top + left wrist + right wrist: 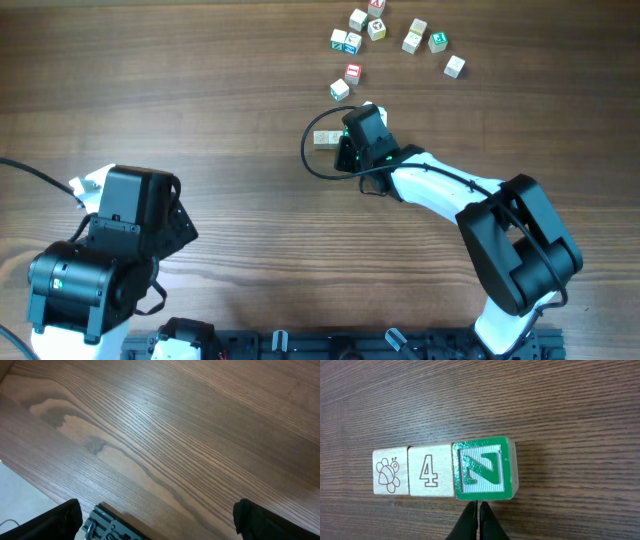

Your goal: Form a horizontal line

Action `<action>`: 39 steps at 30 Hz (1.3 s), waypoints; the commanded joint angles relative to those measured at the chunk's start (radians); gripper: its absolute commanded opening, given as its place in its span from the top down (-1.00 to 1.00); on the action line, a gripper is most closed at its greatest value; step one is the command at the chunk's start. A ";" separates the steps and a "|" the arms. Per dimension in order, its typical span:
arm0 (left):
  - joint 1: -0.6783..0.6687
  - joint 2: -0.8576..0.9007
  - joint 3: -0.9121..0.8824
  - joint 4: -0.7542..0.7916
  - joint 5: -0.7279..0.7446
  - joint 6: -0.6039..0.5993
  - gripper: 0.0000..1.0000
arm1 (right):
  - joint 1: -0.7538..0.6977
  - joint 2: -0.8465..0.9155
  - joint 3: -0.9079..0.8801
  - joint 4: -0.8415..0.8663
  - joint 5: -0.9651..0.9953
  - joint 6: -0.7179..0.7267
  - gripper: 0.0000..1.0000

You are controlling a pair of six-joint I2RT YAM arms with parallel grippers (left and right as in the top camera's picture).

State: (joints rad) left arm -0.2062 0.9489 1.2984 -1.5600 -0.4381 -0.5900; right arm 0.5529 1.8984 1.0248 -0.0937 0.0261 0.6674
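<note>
My left fingers point(57, 522) hang wide apart over the worktop point(165, 435), holding nothing. My right fingers point(470, 524) are pressed together, empty, right by the line point(442, 471): three cubes touching in a row (looks finished to me). Loose cubes point(376, 29) lie beyond, some close together.

bg: dk-brown wood-grain table point(200, 80); soft sheen on grain | pale floor point(17, 492) past table edge

Folded left arm point(100, 262), left tool point(160, 522) spread wide, outstretched right arm point(450, 190), right tool point(478, 521) pinched closed
</note>
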 commanded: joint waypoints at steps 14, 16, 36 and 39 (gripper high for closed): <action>0.008 -0.006 -0.004 0.003 -0.016 -0.021 -1.00 | -0.001 0.017 -0.006 0.013 -0.010 -0.017 0.91; 0.008 -0.006 -0.004 0.003 -0.016 -0.021 -1.00 | -0.001 0.017 -0.006 0.015 -0.010 -0.018 0.91; 0.008 -0.006 -0.004 0.003 -0.016 -0.021 -1.00 | -0.001 -0.018 -0.006 -0.074 -0.007 0.021 0.91; 0.008 -0.006 -0.004 0.003 -0.016 -0.021 -1.00 | -0.002 -0.093 -0.005 -0.234 0.142 0.113 0.91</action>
State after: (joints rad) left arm -0.2062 0.9489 1.2984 -1.5593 -0.4385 -0.5900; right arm 0.5537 1.8832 1.0245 -0.2417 0.0406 0.6922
